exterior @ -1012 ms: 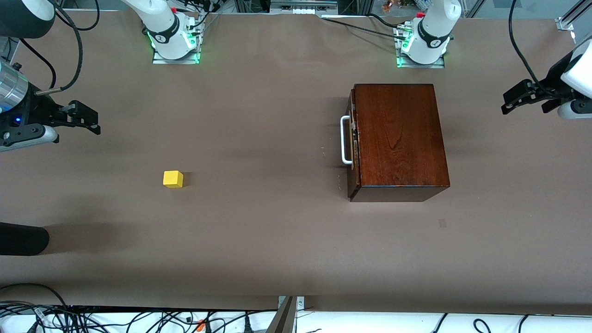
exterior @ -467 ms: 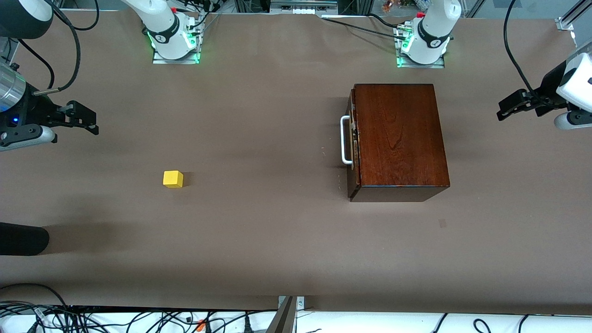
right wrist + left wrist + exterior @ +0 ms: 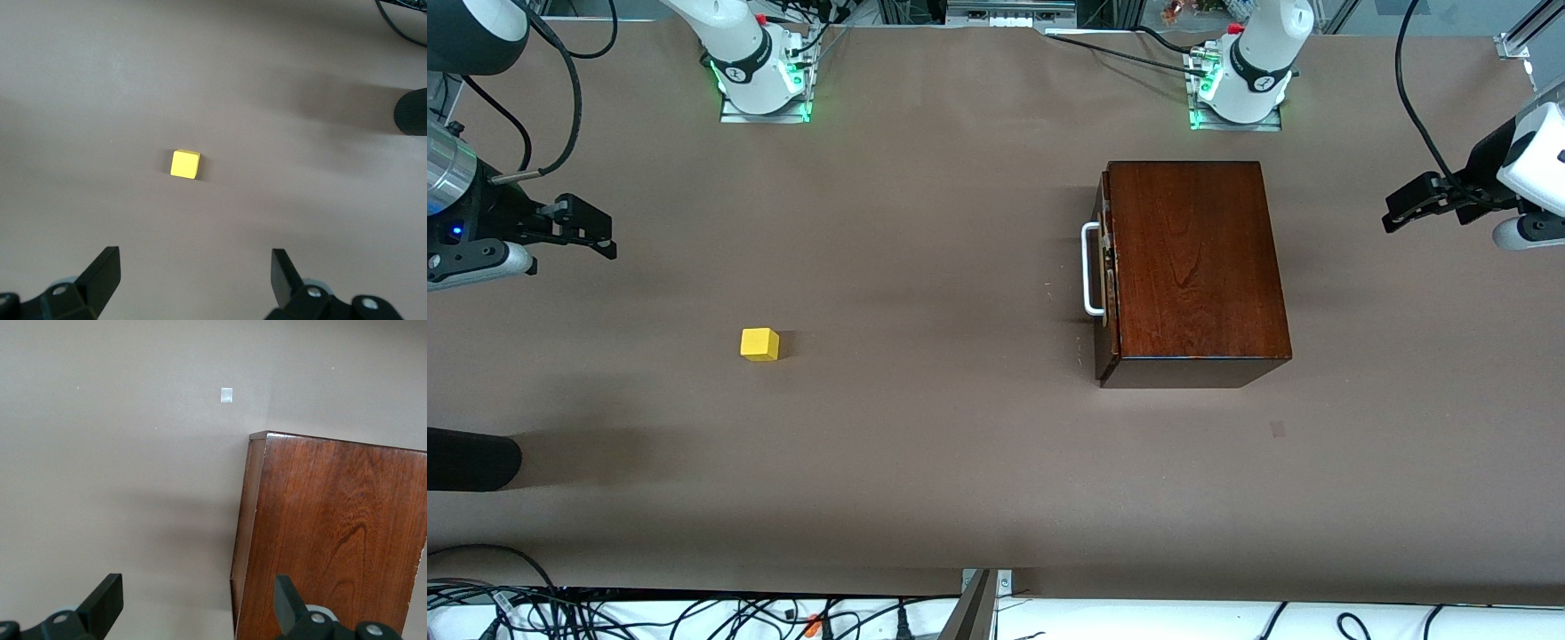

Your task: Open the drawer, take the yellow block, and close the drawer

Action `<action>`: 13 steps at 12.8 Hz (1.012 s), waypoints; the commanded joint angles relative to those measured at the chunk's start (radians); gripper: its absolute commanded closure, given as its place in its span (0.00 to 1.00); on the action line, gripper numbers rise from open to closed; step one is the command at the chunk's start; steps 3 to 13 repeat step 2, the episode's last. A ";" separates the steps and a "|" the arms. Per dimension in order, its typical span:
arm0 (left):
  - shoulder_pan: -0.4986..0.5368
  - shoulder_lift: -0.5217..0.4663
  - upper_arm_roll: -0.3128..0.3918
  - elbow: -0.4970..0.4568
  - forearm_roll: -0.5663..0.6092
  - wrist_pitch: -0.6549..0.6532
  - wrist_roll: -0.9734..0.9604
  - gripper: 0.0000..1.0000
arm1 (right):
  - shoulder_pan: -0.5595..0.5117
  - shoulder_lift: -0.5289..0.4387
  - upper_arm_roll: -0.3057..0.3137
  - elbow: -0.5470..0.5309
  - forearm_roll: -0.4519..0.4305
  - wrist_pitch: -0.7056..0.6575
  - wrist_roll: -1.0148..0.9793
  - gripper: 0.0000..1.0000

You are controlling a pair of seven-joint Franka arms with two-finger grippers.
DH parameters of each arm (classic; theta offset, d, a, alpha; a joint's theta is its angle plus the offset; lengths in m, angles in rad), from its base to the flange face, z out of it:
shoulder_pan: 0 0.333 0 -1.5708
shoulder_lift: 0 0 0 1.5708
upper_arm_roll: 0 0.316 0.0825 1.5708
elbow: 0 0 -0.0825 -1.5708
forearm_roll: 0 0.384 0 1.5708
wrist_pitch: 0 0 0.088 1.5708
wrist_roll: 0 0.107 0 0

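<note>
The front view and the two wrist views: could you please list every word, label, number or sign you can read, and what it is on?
There is no readable text in any view.
Round black marks on the two arm bases: too small to read.
Wooden box, yellow block and table: plain, no lettering.
Small pale square on the table: blank.

block (image 3: 759,344): bright yellow | box (image 3: 1196,267): dark reddish-brown wood grain | handle (image 3: 1089,269): white | table (image 3: 925,444): brown

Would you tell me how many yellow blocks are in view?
1: the yellow block sits on the bare table, toward the right arm's end. The shut drawer may hide others.
</note>
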 commanded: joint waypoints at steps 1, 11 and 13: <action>-0.007 0.013 0.004 0.036 -0.014 -0.026 -0.009 0.00 | -0.005 0.006 -0.002 0.020 0.015 -0.020 -0.017 0.00; -0.007 0.013 0.004 0.036 -0.012 -0.028 -0.009 0.00 | -0.007 0.006 -0.002 0.020 0.015 -0.020 -0.017 0.00; -0.007 0.013 0.004 0.036 -0.012 -0.028 -0.009 0.00 | -0.007 0.006 -0.002 0.020 0.015 -0.020 -0.017 0.00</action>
